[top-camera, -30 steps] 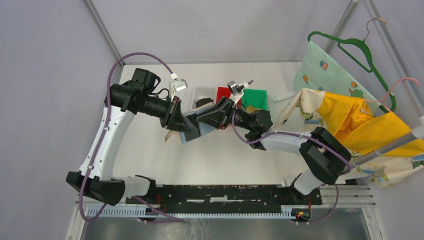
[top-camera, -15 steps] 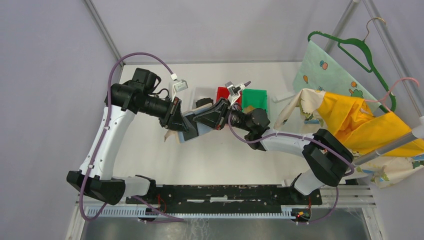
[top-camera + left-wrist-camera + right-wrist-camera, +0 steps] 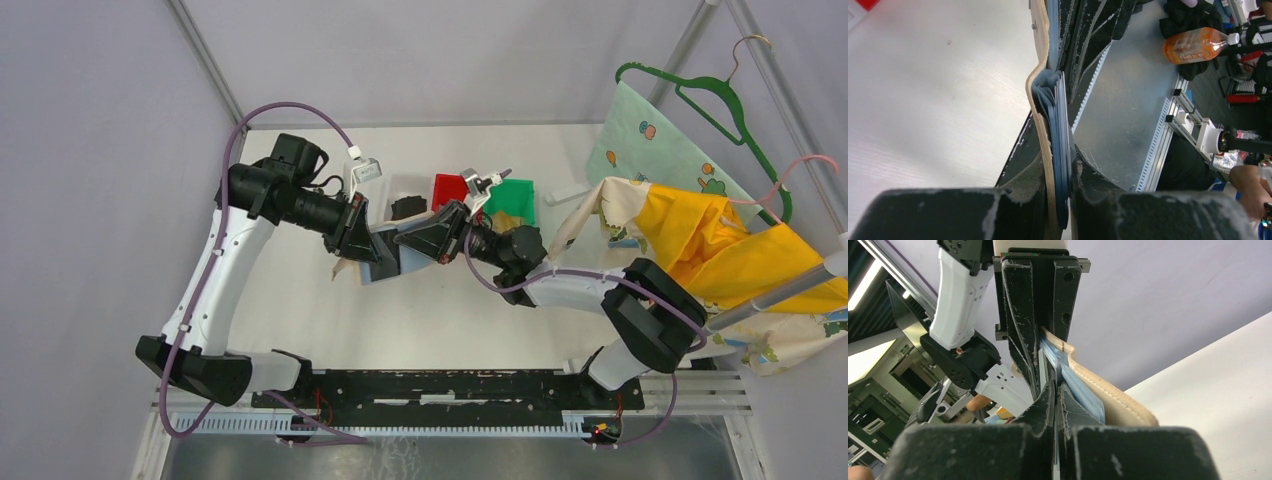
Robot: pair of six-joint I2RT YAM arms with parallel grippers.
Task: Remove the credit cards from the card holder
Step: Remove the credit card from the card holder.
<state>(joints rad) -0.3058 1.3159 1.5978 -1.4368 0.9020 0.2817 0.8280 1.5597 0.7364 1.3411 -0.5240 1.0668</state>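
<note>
White tabletop [image 3: 300, 300] | left gripper [image 3: 1058, 200] clamps the tan card holder [image 3: 1053, 125] | right gripper [image 3: 1055, 395] pressed together at its blue-grey inner pockets [image 3: 1083, 390]

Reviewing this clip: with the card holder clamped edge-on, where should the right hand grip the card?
Pinch the card by its exposed thin edge, coming from the end opposite the left hand; the card holder stands edge-on with its layers fanned toward the right hand.

**Card Holder Between Two Pincers, Above the Bench**

The card holder [image 3: 383, 268] sat between the left pincer [image 3: 368, 252] and the right pincer [image 3: 408, 243], above the bench [image 3: 300, 300]. The left pincer gripped it edge-on. Credit cards [image 3: 1064, 115] stood inside it, with the right pincer's tips closed on their edge. Behind both pincers ran a row of bins [image 3: 448, 186]. Clothes [image 3: 700, 240] hung right of the right pincer.
</note>
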